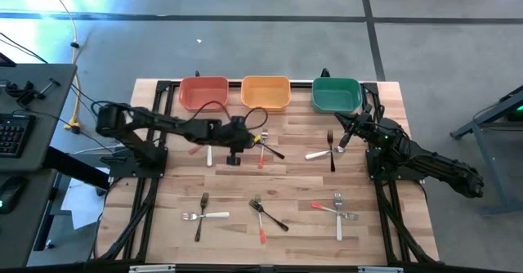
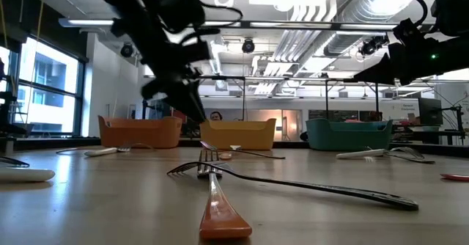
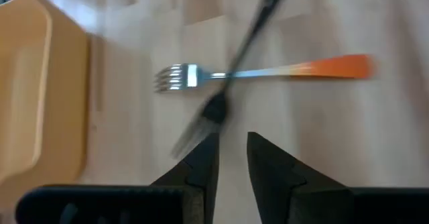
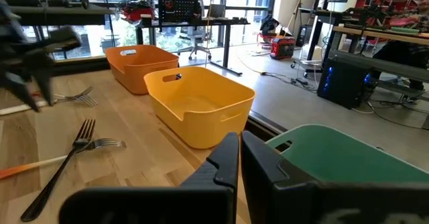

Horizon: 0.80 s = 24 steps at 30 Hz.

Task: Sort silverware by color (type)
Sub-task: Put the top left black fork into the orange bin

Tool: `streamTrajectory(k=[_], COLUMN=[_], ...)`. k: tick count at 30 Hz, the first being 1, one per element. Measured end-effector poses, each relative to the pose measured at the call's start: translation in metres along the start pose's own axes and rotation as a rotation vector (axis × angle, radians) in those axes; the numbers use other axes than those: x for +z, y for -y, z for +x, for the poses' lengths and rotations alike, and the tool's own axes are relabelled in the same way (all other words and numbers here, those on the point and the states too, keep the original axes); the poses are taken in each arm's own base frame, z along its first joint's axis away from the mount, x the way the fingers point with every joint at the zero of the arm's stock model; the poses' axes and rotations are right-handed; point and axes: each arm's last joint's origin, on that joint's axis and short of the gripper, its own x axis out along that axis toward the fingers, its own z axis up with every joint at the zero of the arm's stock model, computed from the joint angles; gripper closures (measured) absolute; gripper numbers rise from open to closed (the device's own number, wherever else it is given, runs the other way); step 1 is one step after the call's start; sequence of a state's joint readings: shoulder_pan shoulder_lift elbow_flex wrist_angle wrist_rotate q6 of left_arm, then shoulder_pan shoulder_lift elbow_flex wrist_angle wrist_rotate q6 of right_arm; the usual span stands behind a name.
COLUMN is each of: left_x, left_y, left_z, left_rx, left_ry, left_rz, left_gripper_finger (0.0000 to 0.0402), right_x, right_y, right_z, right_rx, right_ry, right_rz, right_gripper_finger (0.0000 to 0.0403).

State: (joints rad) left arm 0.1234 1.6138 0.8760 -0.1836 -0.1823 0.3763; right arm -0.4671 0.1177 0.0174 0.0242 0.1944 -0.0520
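Near the table's far edge, left gripper [image 3: 231,158], jaws slightly parted and empty, is hovering over crossed dark fork [image 3: 231,73] and red-handled fork [image 3: 268,73]; likely snagging both.

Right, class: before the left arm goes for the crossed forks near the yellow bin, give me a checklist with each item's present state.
1. Left gripper over the target pair: ok, it hangs just short of the dark fork crossing the red-handled fork.
2. Fingers parted enough: not ok, only a narrow gap shows.
3. Gripper empty: ok, nothing sits between the fingers.
4. One fork graspable alone: not ok, the dark fork lies across the red-handled one.
5. Yellow bin clear of the pair: ok, beside it but apart.
6. Right gripper out of the way: ok, it is near the green bin.
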Motion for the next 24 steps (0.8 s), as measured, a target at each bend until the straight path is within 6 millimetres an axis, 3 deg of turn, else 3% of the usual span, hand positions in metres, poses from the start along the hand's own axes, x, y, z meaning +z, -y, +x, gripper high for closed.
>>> streamTrajectory(k=[9,17,24], left_x=[-0.011,-0.019,-0.023], left_y=[-0.041,-0.041,-0.038], left_z=[0.037,0.051,0.050], left_rx=[-0.081,-0.108,-0.134], left_ry=[-0.037,-0.085,-0.128], left_rz=[-0.021,0.073,0.079], left_gripper_finger=[0.0294,0.0261,0.0253], right_x=[0.000,0.000,0.000], right_y=[0.000,0.000,0.000], right_z=[0.000,0.000,0.000], right_rx=[-0.001,0.000,-0.001], right_ry=[0.000,0.000,0.000], right_rz=[0.000,0.000,0.000], right_gripper_finger=[0.0401,0.0401,0.0401])
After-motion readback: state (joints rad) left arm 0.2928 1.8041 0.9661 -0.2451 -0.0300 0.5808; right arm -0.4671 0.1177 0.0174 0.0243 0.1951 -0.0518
